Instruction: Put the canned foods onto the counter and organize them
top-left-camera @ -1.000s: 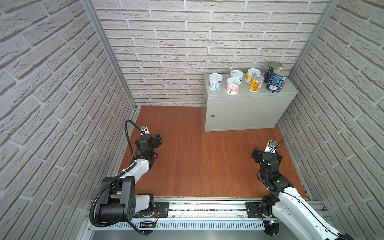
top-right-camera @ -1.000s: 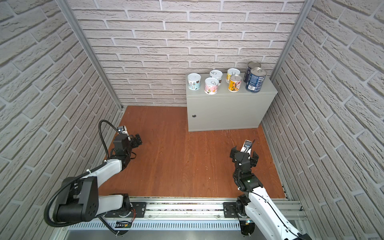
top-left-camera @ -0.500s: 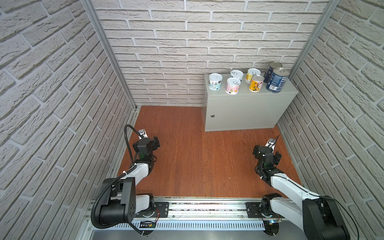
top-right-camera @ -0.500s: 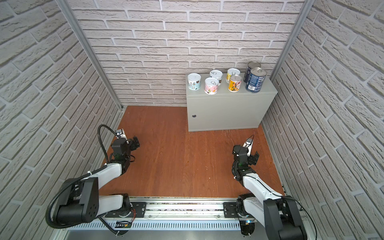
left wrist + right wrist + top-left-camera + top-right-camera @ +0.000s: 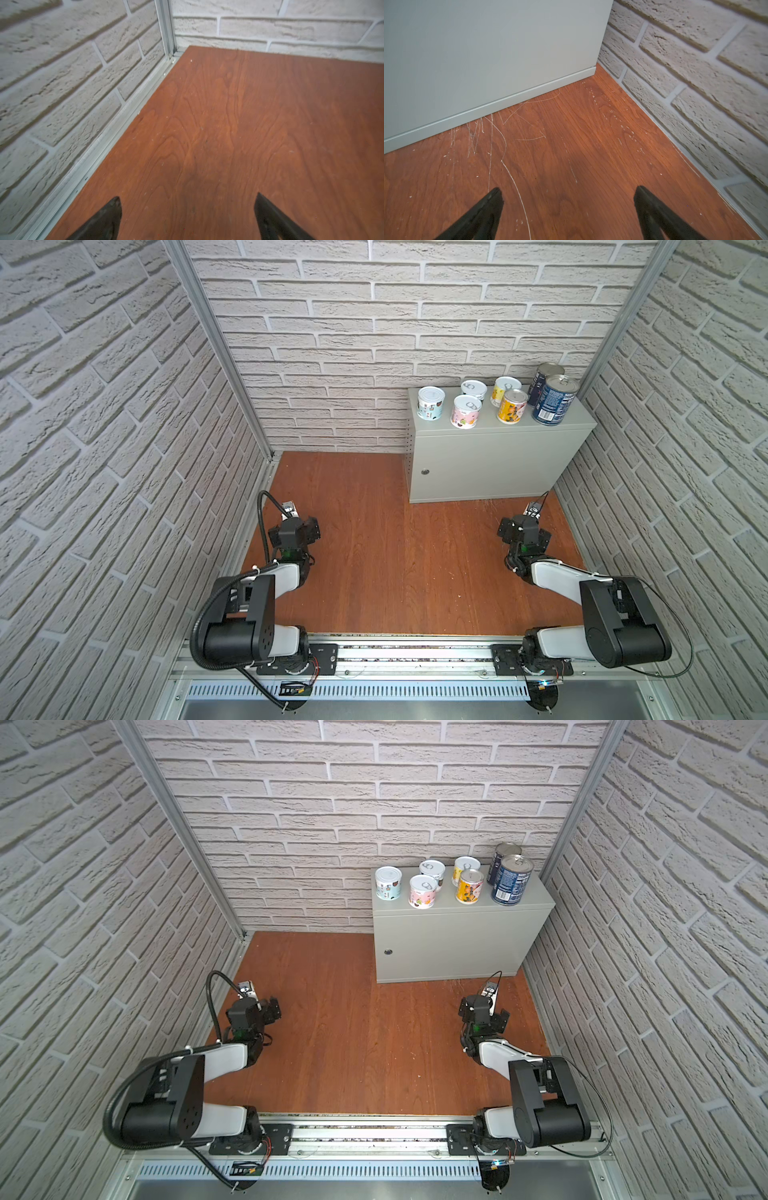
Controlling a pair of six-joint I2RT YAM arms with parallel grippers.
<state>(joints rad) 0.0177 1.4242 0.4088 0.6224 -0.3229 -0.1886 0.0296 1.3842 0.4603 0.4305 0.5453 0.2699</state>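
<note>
Several canned foods stand upright on the counter [image 5: 490, 464] [image 5: 449, 944] at the back right in both top views. Two tall dark-blue cans [image 5: 555, 399] [image 5: 512, 880] stand at its right end. Left of them are an orange can [image 5: 512, 406], a yellow can [image 5: 505, 390], a pink can [image 5: 466, 411], a grey can [image 5: 473, 388] and a white can [image 5: 431, 403]. My left gripper [image 5: 297, 526] [image 5: 188, 200] hangs open and empty low over the wooden floor by the left wall. My right gripper [image 5: 523, 529] [image 5: 568, 193] is open and empty before the counter's [image 5: 488, 62] right front corner.
Brick-patterned walls [image 5: 124, 448] close in the left, back and right sides. The wooden floor [image 5: 395, 551] lies between the arms. A metal rail [image 5: 415, 655] with both arm bases runs along the front edge. Scratches mark the floor [image 5: 492, 135] before the counter.
My right arm has moved its elbow forward, its gripper still near the counter's front. The left arm has barely shifted. Both grippers stay open, and the cans have not moved.
</note>
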